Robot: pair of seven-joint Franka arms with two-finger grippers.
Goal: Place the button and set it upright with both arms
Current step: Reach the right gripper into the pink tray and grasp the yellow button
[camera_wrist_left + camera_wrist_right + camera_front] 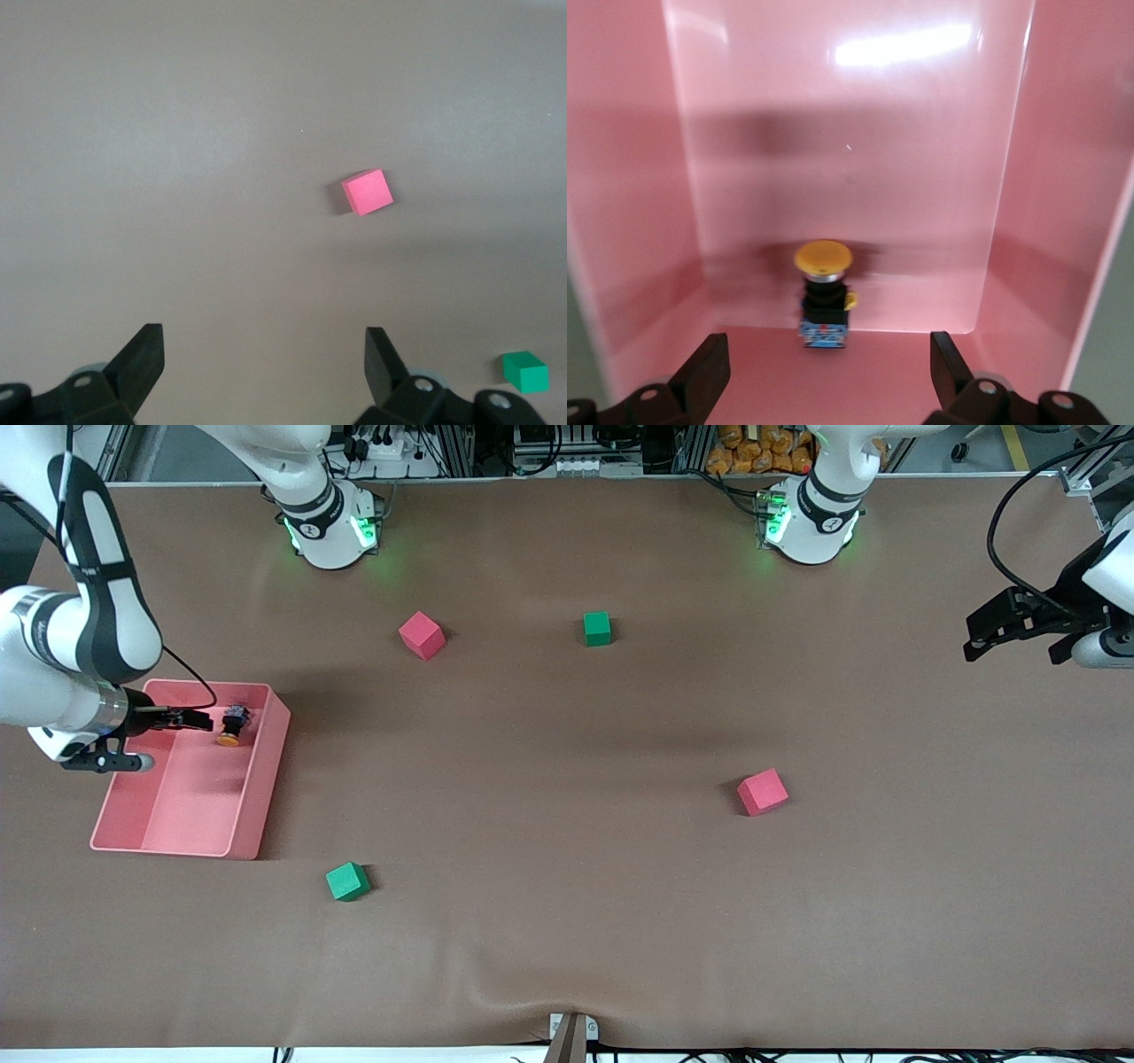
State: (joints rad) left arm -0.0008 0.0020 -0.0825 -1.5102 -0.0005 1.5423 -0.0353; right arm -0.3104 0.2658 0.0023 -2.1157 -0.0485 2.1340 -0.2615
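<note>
orange-capped button [823, 297] in pink bin [1010, 230]

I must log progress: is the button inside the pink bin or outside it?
Inside. The button sits within the pink bin, walls around it, ahead of the open right gripper.

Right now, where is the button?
The button lies in the pink bin at the right arm's end of the table, just ahead of the open right claw; the left arm waits.
</note>
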